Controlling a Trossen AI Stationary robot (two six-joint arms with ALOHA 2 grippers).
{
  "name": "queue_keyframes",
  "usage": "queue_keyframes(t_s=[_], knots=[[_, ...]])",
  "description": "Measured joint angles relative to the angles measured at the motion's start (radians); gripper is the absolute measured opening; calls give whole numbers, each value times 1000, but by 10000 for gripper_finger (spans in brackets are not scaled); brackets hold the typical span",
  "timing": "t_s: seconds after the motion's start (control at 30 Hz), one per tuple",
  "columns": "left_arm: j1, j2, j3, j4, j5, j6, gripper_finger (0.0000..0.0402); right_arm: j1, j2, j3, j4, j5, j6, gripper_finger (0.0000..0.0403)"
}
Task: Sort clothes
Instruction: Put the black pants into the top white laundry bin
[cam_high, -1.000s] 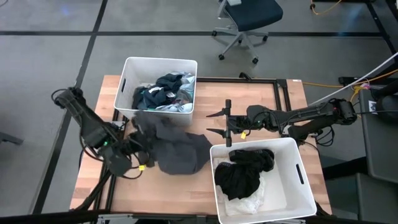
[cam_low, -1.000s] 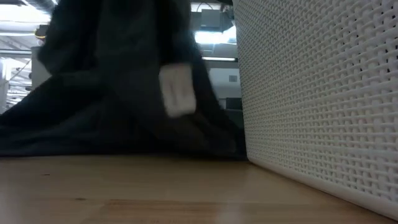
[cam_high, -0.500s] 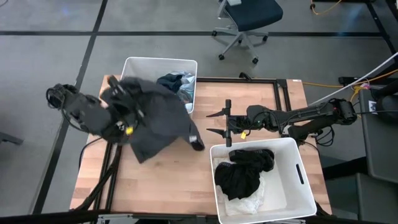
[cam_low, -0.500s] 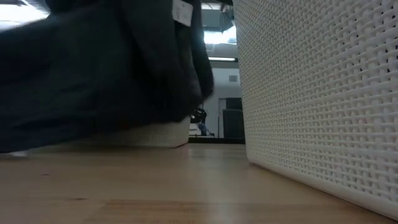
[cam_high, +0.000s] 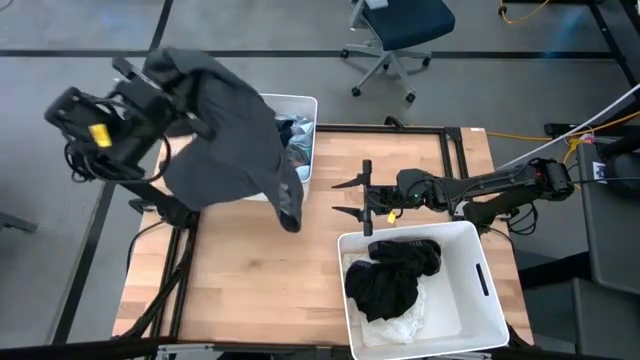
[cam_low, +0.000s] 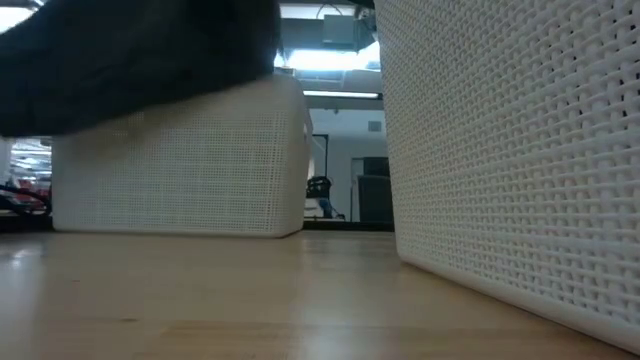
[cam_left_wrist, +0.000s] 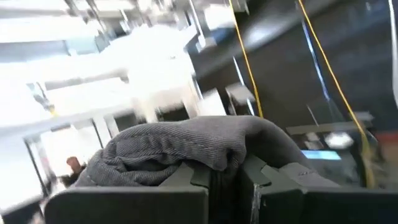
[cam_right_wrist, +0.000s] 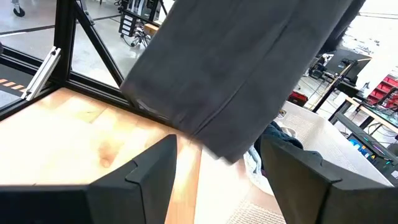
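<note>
The worktop (cam_high: 230, 300) carries two white bins. Taking the far bin (cam_high: 300, 104) as the landmark: the near bin (cam_high: 478, 300) sits well apart from it toward the right front corner and already holds a black garment (cam_high: 392, 280) on top of something white. The far bin holds a jumble of dark and pale clothes (cam_high: 292, 140).

Hanging high over the far bin's left side is the dark grey garment (cam_high: 235, 130), lifted clear of the worktop, its lower corner dangling just beside the bin's near right corner. It drapes in loose folds, so I judge it soft, light and floppy. It will swing and trail when carried, and a pinch on a bunched fold near an edge, as here, should hold well enough; grabbing a single thin layer might slip.

The left end effector (cam_left_wrist: 217, 180) is up and to the left of the far bin, fingers drawn together and clamped on a ribbed fold of the grey garment. The right end effector (cam_high: 352, 199) waits over the worktop to the right of the far bin, fingers spread wide apart, holding nothing.
</note>
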Motion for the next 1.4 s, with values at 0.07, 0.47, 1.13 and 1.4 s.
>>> queue_keyframes(t_s=[0.07,0.47,1.13,1.4], knots=[[24,0,0,90,70,84,16,0,0,0,0,0,0,233],[288,24,0,187,528,199,15,0,0,0,0,0,-7,233],[861,136,-1,-608,596,-402,17,0,0,0,-27,0,1,233],[935,176,-64,-923,702,-728,17,0,0,0,-22,0,2,233]])
